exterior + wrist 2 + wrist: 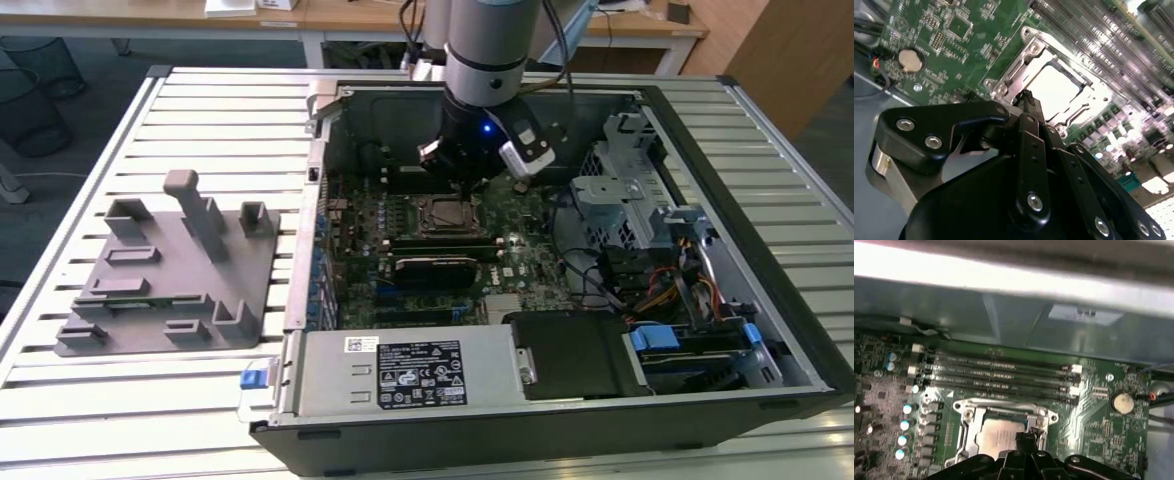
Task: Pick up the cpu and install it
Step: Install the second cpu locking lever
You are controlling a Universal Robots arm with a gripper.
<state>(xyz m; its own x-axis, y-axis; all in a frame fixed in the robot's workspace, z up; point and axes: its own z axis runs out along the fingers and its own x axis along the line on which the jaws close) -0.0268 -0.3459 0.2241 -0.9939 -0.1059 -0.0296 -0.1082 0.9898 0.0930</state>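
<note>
**A:** Start at the exterior view's left. What sits there?

**B:** A grey plastic fixture tray (174, 285) on the slatted metal table (80, 400), with upright posts and low blocks. A thin green strip sits in its slots. Beside it, toward the exterior view's right, stands the open computer case (747, 400), with the green motherboard (527, 255) inside.

**A:** And the arm?

**B:** It comes down from the top edge, cut off there, and its gripper (467, 182) hangs over the far part of the board, just beyond the metal-framed socket (449, 212). The fingertips show below the wrist body from that camera.

**A:** Where is the cpu?

**B:** In the socket. In the second wrist view the cpu (1056, 90) shows its pale silvery top inside the metal frame of the socket (1016, 65), lying flat; glare washes out its surface. In the first wrist view the cpu (996, 435) sits in the same frame, its near edge hidden behind the black linkage.

**A:** Are the fingers open or closed?

**B:** The gripper (1029, 100) ends in a narrow dark tip at the socket's edge, the two fingers together with no gap visible and nothing between them. In the first wrist view the gripper (1024, 439) tip lies over the cpu's corner; whether it touches, I cannot tell.

**A:** Farther right?

**B:** A round coin battery (1122, 402) on the board, and in the exterior view, drive cages and coloured cables (667, 290).
</note>
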